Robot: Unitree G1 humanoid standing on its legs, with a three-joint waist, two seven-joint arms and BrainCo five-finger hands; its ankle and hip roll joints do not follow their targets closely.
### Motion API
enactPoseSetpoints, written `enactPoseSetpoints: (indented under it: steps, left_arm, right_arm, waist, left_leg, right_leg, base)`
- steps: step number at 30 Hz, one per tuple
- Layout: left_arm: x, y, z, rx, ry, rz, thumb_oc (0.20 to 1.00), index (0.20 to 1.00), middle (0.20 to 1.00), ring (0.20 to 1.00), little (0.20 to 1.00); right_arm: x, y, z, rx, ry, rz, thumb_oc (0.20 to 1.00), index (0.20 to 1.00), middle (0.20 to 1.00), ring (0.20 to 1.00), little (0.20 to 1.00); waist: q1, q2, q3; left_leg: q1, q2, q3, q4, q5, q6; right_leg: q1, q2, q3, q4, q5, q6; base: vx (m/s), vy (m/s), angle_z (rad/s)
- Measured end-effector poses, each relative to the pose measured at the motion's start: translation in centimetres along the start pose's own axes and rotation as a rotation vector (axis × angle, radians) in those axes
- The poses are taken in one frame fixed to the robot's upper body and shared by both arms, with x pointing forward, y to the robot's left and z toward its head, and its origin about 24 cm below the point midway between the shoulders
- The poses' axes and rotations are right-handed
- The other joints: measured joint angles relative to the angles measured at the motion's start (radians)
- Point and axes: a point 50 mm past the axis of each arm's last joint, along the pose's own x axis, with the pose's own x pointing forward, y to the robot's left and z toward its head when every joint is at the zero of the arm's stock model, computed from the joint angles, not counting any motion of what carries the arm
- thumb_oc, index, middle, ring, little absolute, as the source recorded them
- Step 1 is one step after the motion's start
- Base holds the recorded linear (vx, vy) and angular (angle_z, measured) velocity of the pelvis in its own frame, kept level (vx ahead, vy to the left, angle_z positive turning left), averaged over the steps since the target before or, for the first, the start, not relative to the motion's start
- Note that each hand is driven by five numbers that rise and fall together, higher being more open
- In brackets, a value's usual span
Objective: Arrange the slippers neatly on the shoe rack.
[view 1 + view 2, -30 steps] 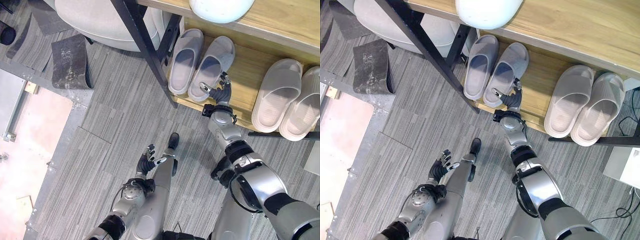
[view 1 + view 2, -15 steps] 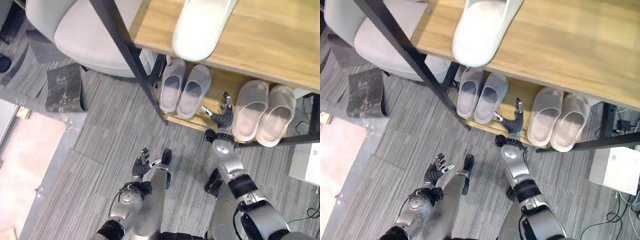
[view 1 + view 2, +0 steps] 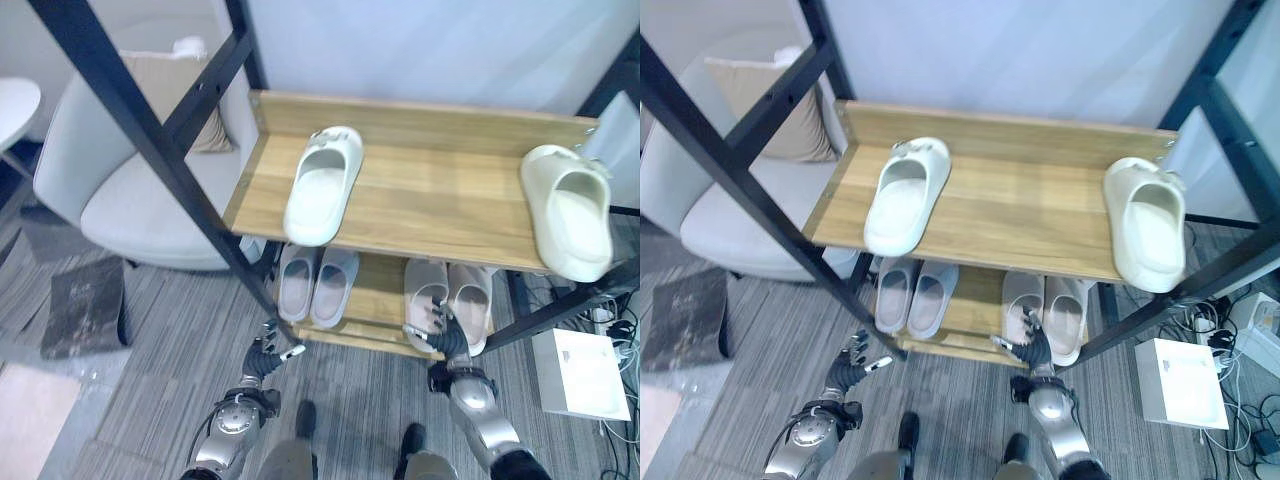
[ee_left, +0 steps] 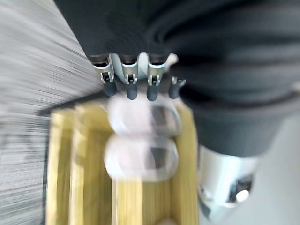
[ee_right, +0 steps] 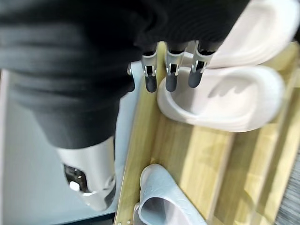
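The view has lifted off the low shelf, so the camera moved, not the slippers. Left hand (image 3: 268,352) is raised open and empty in front of the rack. On the top shelf (image 3: 430,215) one pale slipper (image 3: 322,185) lies left and its mate (image 3: 568,208) far right, well apart. Below, both pairs (image 3: 317,283) (image 3: 449,301) sit paired. Right hand (image 3: 438,328), open and empty, has withdrawn to the rack edge; top pair likely next

Grey striped carpet (image 3: 150,400) is seen below; a pale chair (image 3: 110,200) stands before a white wall (image 3: 1010,50).
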Motion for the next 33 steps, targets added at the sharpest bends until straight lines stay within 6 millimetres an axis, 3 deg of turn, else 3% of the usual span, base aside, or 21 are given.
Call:
enactPoseSetpoints:
  steps: [3, 5, 9, 10, 11, 14, 18, 23, 25, 27, 28, 30, 33]
  left_arm:
    - [0.1, -1.6, 0.5, 0.099, -0.023, -0.117, 1.000, 1.000, 1.000, 1.000, 1.000]
    - [0.7, -4.3, 1.7, 0.250, -0.070, -0.284, 1.000, 1.000, 1.000, 1.000, 1.000]
    - [1.3, -8.0, 5.0, 0.488, -0.221, -0.529, 1.000, 1.000, 1.000, 1.000, 1.000]
    - [1.2, -9.1, 6.8, 0.519, -0.302, -0.588, 1.000, 1.000, 1.000, 1.000, 1.000]
    - [0.8, -10.7, 9.9, 0.526, -0.437, -0.656, 1.000, 1.000, 1.000, 1.000, 1.000]
    - [-2.2, -12.2, 16.5, 0.579, -0.759, -0.827, 1.000, 1.000, 1.000, 1.000, 1.000]
    - [-4.4, -13.2, 20.1, 0.481, -0.912, -0.922, 1.000, 1.000, 1.000, 1.000, 1.000]
    - [-5.8, -12.2, 22.5, 0.372, -1.015, -0.902, 1.000, 1.000, 1.000, 1.000, 1.000]
    - [-6.3, -9.3, 25.6, 0.321, -1.159, -0.715, 1.000, 1.000, 1.000, 1.000, 1.000]
    - [-6.2, -7.2, 27.3, 0.259, -1.237, -0.559, 1.000, 1.000, 1.000, 1.000, 1.000]
    - [-6.0, -5.0, 28.4, 0.281, -1.289, -0.387, 1.000, 1.000, 1.000, 1.000, 1.000]
    - [-5.6, -2.6, 29.2, 0.292, -1.316, -0.187, 1.000, 1.000, 1.000, 1.000, 1.000]
    - [-4.6, -0.6, 29.1, 0.443, -1.301, -0.009, 1.000, 1.000, 1.000, 1.000, 1.000]
  right_arm:
    - [-1.2, -0.5, -2.6, 0.008, 0.104, 0.006, 1.000, 1.000, 1.000, 1.000, 1.000]
    - [-1.9, -1.9, -4.5, 0.005, 0.194, -0.040, 1.000, 1.000, 1.000, 1.000, 1.000]
    - [-1.9, -3.2, -5.1, 0.016, 0.226, -0.097, 1.000, 1.000, 1.000, 1.000, 1.000]
    - [-1.8, -3.6, -5.0, 0.019, 0.228, -0.114, 1.000, 1.000, 1.000, 1.000, 1.000]
    - [-1.7, -4.1, -4.9, 0.013, 0.222, -0.127, 1.000, 1.000, 1.000, 1.000, 1.000]
    - [-1.6, -5.1, -4.9, -0.001, 0.227, -0.156, 1.000, 1.000, 1.000, 1.000, 1.000]
    - [-1.8, -6.0, -5.0, -0.011, 0.232, -0.182, 1.000, 1.000, 1.000, 1.000, 1.000]
    - [-2.1, -5.9, -5.2, -0.011, 0.235, -0.169, 1.000, 1.000, 1.000, 1.000, 1.000]
    - [-2.6, -5.8, -5.7, -0.013, 0.250, -0.166, 1.000, 1.000, 1.000, 1.000, 1.000]
    - [-3.0, -5.9, -6.1, -0.014, 0.264, -0.167, 1.000, 1.000, 1.000, 1.000, 1.000]
    - [-3.2, -5.8, -6.3, -0.013, 0.272, -0.163, 1.000, 1.000, 1.000, 1.000, 1.000]
    - [-3.4, -5.8, -6.5, -0.014, 0.281, -0.161, 1.000, 1.000, 1.000, 1.000, 1.000]
    - [-3.4, -5.7, -6.5, -0.014, 0.280, -0.152, 1.000, 1.000, 1.000, 1.000, 1.000]
  waist:
    - [-0.020, 0.004, -0.038]
    - [-0.049, 0.010, -0.047]
    - [-0.078, 0.013, -0.060]
    - [-0.084, 0.015, -0.063]
    - [-0.098, 0.018, -0.068]
    - [-0.107, 0.030, -0.077]
    - [-0.109, 0.052, -0.103]
    - [-0.107, 0.056, -0.105]
    - [-0.102, 0.056, -0.105]
    - [-0.098, 0.056, -0.105]
    - [-0.096, 0.055, -0.105]
    - [-0.092, 0.055, -0.105]
    - [-0.086, 0.055, -0.105]
  left_leg:
    - [0.037, 0.001, 0.022, -0.033, 0.005, -0.003]
    - [0.051, 0.003, 0.040, -0.033, 0.001, -0.005]
    - [0.051, 0.006, 0.054, -0.033, 0.000, -0.006]
    - [0.053, 0.008, 0.063, -0.033, 0.000, -0.006]
    - [0.051, 0.011, 0.066, -0.033, 0.000, -0.006]
    - [0.050, 0.015, 0.067, -0.037, 0.000, -0.007]
    - [0.048, 0.017, 0.067, -0.039, 0.001, -0.008]
    - [0.047, 0.017, 0.067, -0.039, -0.004, -0.014]
    - [0.045, 0.018, 0.067, -0.038, -0.004, -0.015]
    - [0.045, 0.018, 0.066, -0.039, -0.002, -0.013]
    - [0.047, 0.018, 0.066, -0.038, -0.002, -0.013]
    - [0.046, 0.018, 0.066, -0.039, 0.000, -0.010]
    - [0.047, 0.017, 0.066, -0.033, 0.000, -0.010]
  right_leg:
    - [0.039, 0.010, 0.019, -0.058, 0.021, 0.002]
    - [0.041, 0.011, 0.028, -0.061, 0.022, 0.001]
    - [0.038, 0.014, 0.046, -0.056, 0.027, -0.001]
    - [0.035, 0.014, 0.051, -0.057, 0.029, -0.001]
    - [0.028, 0.017, 0.060, -0.058, 0.033, -0.003]
    - [0.023, 0.021, 0.070, -0.062, 0.034, -0.001]
    - [0.019, 0.023, 0.070, -0.062, 0.030, 0.004]
    - [0.012, 0.022, 0.071, -0.062, 0.031, 0.005]
    - [0.014, 0.023, 0.071, -0.062, 0.033, 0.006]
    - [0.018, 0.023, 0.070, -0.062, 0.033, 0.006]
    - [0.018, 0.023, 0.070, -0.062, 0.033, 0.006]
    - [0.018, 0.023, 0.069, -0.062, 0.032, 0.006]
    - [0.018, 0.023, 0.069, -0.062, 0.033, 0.006]
  base:
    - [0.07, -0.026, -0.24]
    - [0.04, -0.001, -0.13]
    - [0.04, 0.007, -0.15]
    - [0.04, 0.015, -0.14]
    - [0.03, 0.011, -0.21]
    - [0.02, 0.002, -0.09]
    - [0.00, 0.000, 0.00]
    - [0.00, 0.000, 0.00]
    - [0.02, -0.036, -0.01]
    - [0.00, 0.000, 0.00]
    - [0.00, 0.000, 0.00]
    - [0.02, -0.011, 0.00]
    - [0.03, -0.008, -0.01]
